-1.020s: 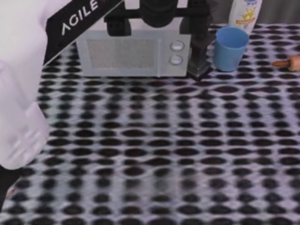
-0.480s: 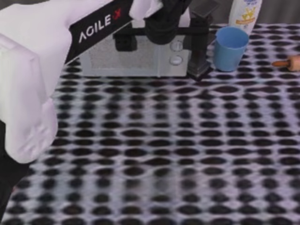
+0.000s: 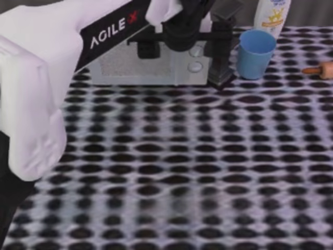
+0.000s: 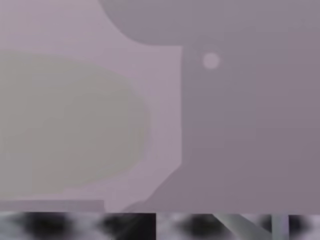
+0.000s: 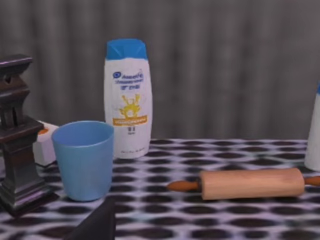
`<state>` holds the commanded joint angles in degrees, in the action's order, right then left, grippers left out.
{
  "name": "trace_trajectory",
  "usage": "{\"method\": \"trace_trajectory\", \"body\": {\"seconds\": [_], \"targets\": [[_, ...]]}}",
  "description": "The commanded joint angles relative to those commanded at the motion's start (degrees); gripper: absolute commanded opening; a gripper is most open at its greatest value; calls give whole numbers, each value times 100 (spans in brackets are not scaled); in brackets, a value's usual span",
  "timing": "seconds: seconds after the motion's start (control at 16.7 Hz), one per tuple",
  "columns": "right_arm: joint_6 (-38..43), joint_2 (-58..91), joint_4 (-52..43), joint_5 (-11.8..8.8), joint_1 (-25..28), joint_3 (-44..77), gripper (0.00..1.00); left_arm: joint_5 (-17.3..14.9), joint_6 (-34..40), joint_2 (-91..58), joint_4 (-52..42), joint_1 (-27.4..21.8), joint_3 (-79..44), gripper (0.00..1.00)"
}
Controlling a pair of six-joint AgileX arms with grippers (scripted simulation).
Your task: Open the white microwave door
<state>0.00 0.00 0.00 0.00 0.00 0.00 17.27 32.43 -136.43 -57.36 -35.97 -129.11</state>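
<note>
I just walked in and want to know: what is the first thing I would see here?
The big white left arm reaching from the top view's left, its pincer at the white microwave at the back. Beside the microwave stand a dark wooden stand and a blue cup, all on a black-spotted tablecloth.

Top view: overhead, facing down on desk [image 3: 208, 156]. Left wrist: pressed against microwave. Right wrist: low, level; shares blue cup [image 3: 256, 53] [image 5: 83, 160].

"AGILE X" on left arm [image 3: 78, 47].

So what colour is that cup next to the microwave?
Blue: the cup shows best in the right wrist view.
</note>
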Motion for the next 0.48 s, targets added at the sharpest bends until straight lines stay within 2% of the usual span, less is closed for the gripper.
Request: {"method": "trace_trajectory", "body": {"seconds": [0.42, 0.48], "targets": [[0, 0, 0, 0, 0, 0, 100, 0, 0, 0, 0, 0, 0, 2], [0, 0, 0, 0, 0, 0, 100, 0, 0, 0, 0, 0, 0, 0]]}}
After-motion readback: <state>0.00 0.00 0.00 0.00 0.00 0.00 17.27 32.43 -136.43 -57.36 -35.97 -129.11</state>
